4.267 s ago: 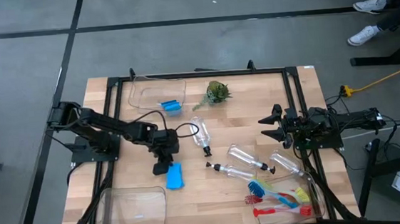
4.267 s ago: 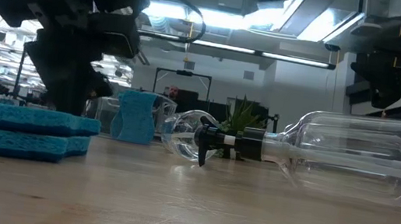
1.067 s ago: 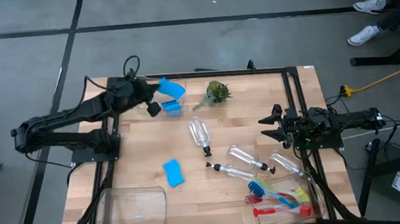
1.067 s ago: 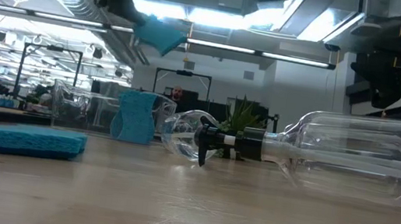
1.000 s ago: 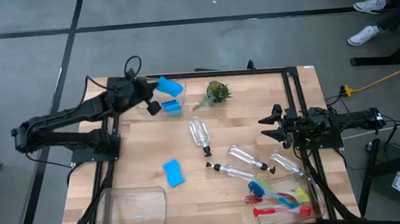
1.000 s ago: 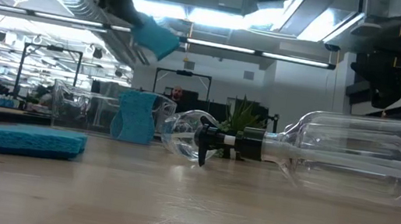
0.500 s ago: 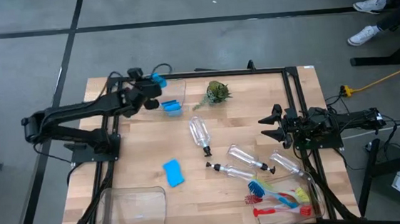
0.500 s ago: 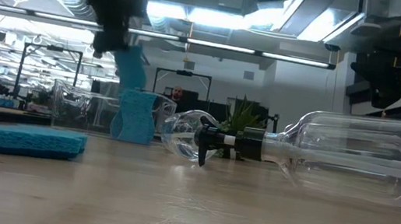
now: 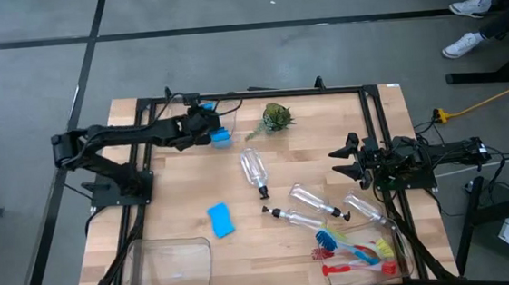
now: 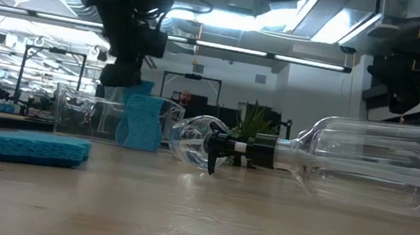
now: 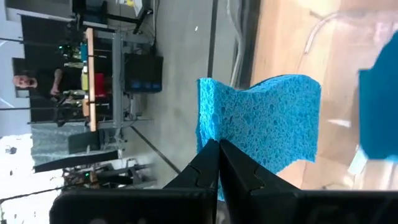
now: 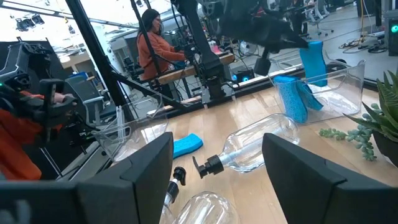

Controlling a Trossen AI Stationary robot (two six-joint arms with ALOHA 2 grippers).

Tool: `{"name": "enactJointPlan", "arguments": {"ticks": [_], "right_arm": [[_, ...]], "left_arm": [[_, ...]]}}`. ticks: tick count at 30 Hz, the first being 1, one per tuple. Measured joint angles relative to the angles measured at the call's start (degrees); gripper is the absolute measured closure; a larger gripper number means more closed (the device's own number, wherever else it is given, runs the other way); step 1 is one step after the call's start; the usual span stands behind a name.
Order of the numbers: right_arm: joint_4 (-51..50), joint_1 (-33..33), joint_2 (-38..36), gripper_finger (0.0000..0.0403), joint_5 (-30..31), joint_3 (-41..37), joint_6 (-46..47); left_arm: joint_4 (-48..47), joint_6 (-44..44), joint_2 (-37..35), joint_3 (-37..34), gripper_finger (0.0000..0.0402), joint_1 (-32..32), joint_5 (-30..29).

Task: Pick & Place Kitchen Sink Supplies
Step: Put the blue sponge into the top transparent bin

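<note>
A light wooden desk (image 9: 319, 146) with a black frame stands on a grey floor (image 9: 229, 53). A small green plant (image 9: 275, 118) sits near its far edge, just beside a clear plastic bin (image 9: 180, 121) at the far left. A second clear bin (image 9: 160, 270) rests at the near left corner. A person in an orange top (image 12: 157, 43) sits in the room beyond.

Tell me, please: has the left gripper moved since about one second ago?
Yes. In the high view the left gripper, shut on a blue sponge, has come down over the clear bin at the table's far edge, beside the plant.
</note>
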Motion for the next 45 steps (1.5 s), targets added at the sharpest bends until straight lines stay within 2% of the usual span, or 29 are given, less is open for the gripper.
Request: {"name": "enactJointPlan", "arguments": {"ticks": [4,14,22,29,42,45], "right_arm": [[0.01,0.0,0.0,0.0158,0.0,-0.01,-0.01],[0.01,-0.01,0.0,0.0158,0.0,-0.02,0.0],[0.0,-0.02,0.0,0.0158,0.0,-0.02,-0.01],[0.0,0.0,0.0,0.0158,0.0,-0.02,-0.01],[0.0,-0.02,0.0,0.0158,0.0,0.0,0.0],[0.0,-0.01,0.0,0.0158,0.0,-0.01,0.0]], "left_arm": [[3.56,0.41,1.91,0.02,0.0396,-0.02,2.13],[5.86,3.5,6.63,0.07,0.0395,-0.1,2.11],[5.97,2.83,6.62,0.07,0.0373,-1.52,2.01],[5.94,0.86,6.53,0.05,0.0338,-2.6,2.38],[5.72,-7.74,-1.58,0.04,0.0283,-2.67,7.08],[5.66,-11.59,-5.11,0.04,0.0282,-2.64,11.92]]}}
